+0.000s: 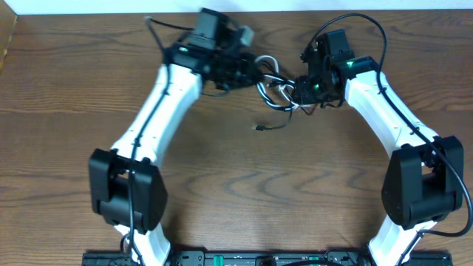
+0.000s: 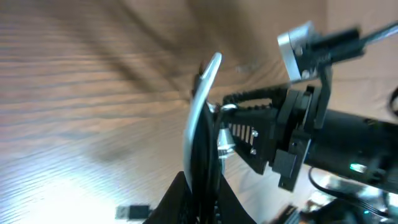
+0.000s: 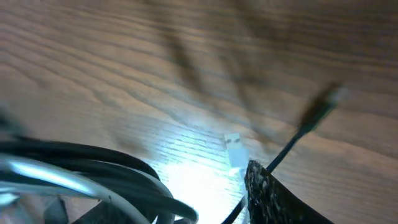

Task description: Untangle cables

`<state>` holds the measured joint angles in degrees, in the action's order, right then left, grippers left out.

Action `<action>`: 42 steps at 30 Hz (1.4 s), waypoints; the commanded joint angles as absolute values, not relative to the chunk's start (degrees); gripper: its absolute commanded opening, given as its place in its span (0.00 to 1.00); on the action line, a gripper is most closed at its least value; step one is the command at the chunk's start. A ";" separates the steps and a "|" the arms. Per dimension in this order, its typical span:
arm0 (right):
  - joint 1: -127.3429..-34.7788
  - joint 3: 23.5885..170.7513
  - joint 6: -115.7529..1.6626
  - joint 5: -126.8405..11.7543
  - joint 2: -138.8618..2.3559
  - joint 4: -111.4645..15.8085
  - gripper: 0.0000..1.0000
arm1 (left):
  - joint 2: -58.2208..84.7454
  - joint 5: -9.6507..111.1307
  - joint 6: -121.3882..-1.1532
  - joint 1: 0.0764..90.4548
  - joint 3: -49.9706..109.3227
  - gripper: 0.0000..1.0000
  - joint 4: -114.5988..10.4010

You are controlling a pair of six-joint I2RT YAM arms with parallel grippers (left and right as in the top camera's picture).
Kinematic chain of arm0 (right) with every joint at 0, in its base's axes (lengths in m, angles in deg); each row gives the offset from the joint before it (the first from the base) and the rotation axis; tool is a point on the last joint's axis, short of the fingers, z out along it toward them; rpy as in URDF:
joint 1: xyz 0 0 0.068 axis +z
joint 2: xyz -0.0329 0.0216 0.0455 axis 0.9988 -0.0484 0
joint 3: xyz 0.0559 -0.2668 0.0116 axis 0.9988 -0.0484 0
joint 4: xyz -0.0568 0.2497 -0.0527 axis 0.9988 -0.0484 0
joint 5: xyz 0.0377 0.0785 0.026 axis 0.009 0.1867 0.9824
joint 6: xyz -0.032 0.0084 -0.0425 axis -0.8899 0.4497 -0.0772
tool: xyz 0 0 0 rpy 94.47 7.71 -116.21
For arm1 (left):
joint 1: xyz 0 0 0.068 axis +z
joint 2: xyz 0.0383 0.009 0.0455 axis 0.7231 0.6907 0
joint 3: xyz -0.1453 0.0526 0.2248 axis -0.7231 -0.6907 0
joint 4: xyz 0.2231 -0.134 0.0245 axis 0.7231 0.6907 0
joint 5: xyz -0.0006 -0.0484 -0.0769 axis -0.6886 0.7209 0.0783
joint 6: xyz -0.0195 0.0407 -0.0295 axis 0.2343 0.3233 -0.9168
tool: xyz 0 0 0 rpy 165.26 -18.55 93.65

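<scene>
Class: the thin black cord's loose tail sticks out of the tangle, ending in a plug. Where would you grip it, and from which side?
Probably just behind the small plug end, coming straight down from above. That tail of the thin black cord seems to hang in the air above the brown wooden table, clear of the tangled black and white loops, so nothing crowds it.

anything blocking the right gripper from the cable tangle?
Nothing visible. The right gripper is right at the cables, jaws apart at the tangle's edge. The left gripper is shut on the same bundle from the other side. No other object lies between them.
</scene>
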<state>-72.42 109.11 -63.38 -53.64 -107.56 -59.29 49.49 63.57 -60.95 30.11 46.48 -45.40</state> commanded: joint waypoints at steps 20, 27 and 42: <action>-79.67 108.04 -69.98 -45.90 -111.08 -61.65 0.36 | 36.64 65.97 -58.70 43.77 47.49 0.07 -45.44; -82.30 109.84 -67.21 -41.58 -108.63 -61.57 0.35 | 40.03 55.16 -58.70 35.79 47.23 0.07 -43.02; -90.12 109.79 -63.32 -46.04 -106.29 -65.46 0.44 | 59.02 43.77 -59.84 22.52 47.21 0.08 -48.81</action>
<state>-90.49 108.81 -63.69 -45.93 -107.48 -65.17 56.31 46.13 -59.73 23.22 47.66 -47.61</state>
